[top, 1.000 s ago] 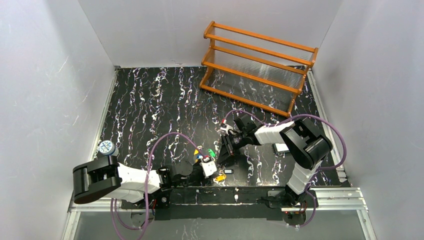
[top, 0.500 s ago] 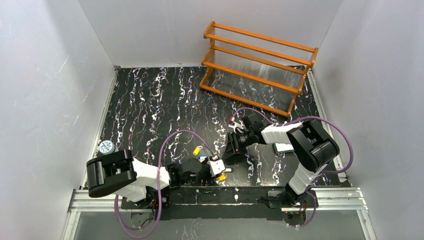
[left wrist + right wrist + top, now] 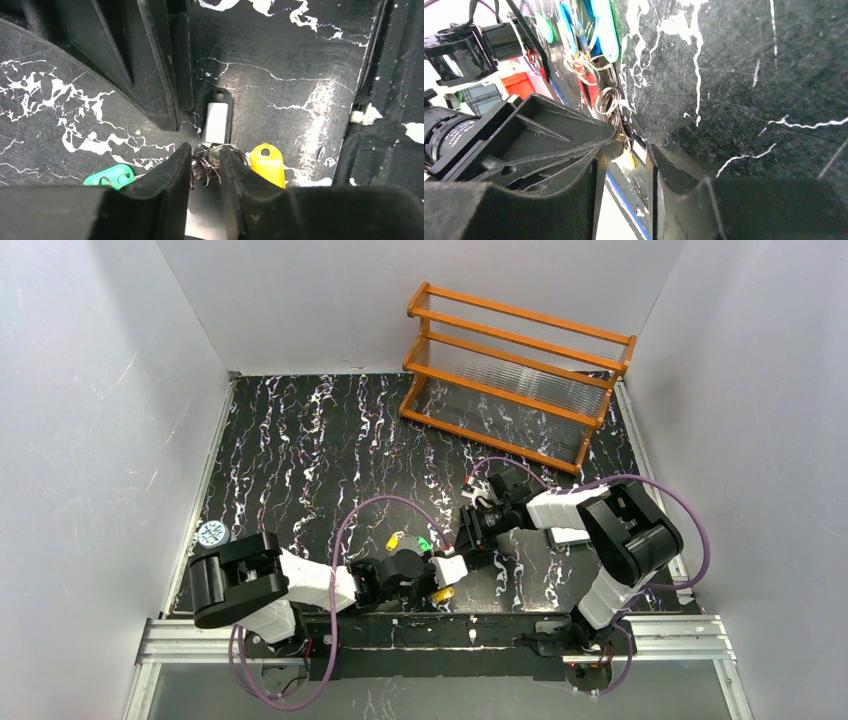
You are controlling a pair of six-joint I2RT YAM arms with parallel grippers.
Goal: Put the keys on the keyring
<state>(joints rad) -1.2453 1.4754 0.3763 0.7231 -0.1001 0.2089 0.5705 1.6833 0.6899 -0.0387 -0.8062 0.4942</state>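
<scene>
Keys [image 3: 424, 543] with coloured plastic heads lie flat in a loose bunch on the black marbled tabletop, close to its near edge and about midway along it. A yellow-headed key [image 3: 396, 539] sits at the left of the bunch, a green-headed key [image 3: 110, 176] just beside it. A dark key with a white label [image 3: 218, 117] points right, along the near edge, and a second yellow key [image 3: 266, 162] lies nearest that edge. The keyring [image 3: 204, 167] shows only as pale wire loops at the centre of the bunch, its full shape hidden.
</scene>
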